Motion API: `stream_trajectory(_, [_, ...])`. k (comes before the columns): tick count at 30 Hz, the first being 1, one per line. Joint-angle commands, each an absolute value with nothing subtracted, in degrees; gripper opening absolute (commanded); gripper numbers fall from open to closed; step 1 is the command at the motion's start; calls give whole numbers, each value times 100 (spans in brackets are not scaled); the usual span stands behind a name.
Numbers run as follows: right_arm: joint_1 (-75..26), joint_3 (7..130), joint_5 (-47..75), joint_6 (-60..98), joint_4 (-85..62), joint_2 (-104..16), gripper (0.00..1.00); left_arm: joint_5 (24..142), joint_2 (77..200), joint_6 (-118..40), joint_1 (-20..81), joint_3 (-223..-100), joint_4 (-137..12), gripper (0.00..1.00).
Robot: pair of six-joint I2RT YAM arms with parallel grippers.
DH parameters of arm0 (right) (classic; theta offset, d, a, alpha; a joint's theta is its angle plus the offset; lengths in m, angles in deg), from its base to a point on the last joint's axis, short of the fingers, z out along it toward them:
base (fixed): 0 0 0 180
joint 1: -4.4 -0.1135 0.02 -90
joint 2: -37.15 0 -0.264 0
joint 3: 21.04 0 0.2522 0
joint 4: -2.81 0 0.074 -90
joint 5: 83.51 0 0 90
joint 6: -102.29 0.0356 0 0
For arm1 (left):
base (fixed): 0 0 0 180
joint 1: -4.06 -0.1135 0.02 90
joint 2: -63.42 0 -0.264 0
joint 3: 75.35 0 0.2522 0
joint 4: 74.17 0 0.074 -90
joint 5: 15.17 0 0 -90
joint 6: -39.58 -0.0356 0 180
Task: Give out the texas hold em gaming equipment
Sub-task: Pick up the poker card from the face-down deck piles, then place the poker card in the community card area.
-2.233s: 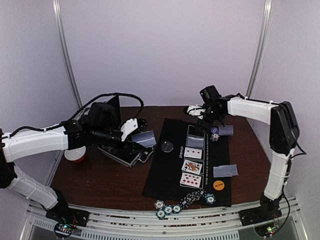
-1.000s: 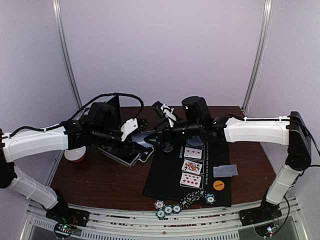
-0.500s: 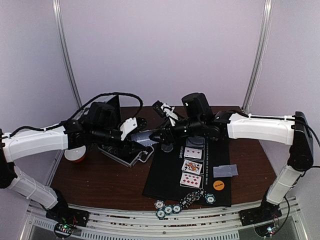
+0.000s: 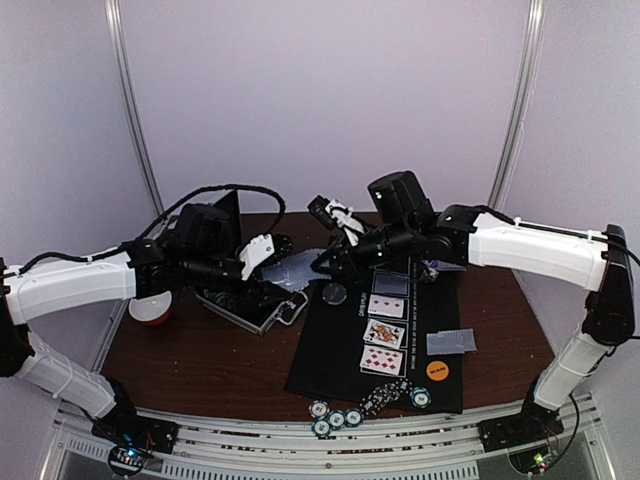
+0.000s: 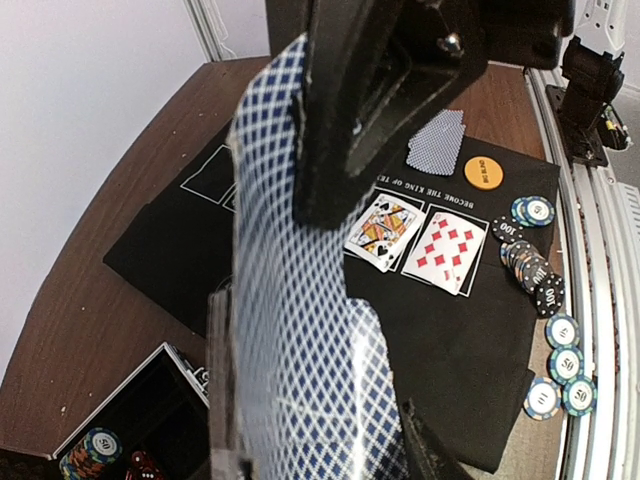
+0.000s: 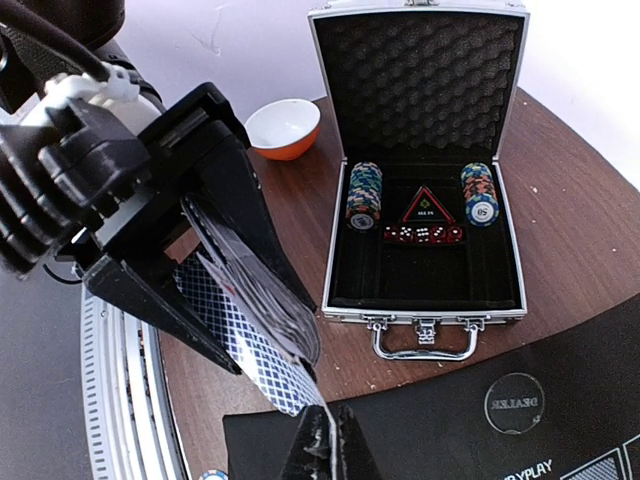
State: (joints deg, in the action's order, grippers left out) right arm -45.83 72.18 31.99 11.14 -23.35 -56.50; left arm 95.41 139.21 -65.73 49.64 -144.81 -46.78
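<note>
Left fingers (image 5: 370,110) hold the deck (image 5: 300,330); right fingers (image 6: 305,455) pinch seemingly one card (image 6: 285,385).

Overhead, two close wrists; common card deck (image 5: 300,330)

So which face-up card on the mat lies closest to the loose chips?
The diamonds card at the row's near end, just behind the chips.

I count three face-up cards (image 4: 385,333) on one black mat (image 4: 330,355), six teal chips (image 4: 337,418), one orange button (image 4: 437,369), one dealer disc (image 6: 515,402), one blue-backed deck (image 5: 300,330), one open case (image 6: 424,312) holding two chip stacks (image 6: 364,195), and one bowl (image 6: 285,148).
</note>
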Motion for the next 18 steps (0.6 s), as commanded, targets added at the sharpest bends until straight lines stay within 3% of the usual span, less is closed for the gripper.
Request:
stream_trajectory(1, [-4553, 7402, 2692, 861, -2815, -5265, 0, 9689, 13831, -6595, 4976, -14521, -4890, 41])
stream_trajectory(10, [-4304, 7446, 2818, 782, -3014, -4591, 0, 9680, 13831, -6593, 4976, -14519, -4891, 41])
stream_trajectory(14, [-3327, 7437, 3191, 1527, -2815, -4446, 0, 9693, 13839, -6582, 4976, -14521, -4891, 41])
stream_trajectory(18, [-2356, 7992, 3101, 2034, -3452, -5195, 0, 9707, 13840, -6586, 4976, -14528, -4890, 41])
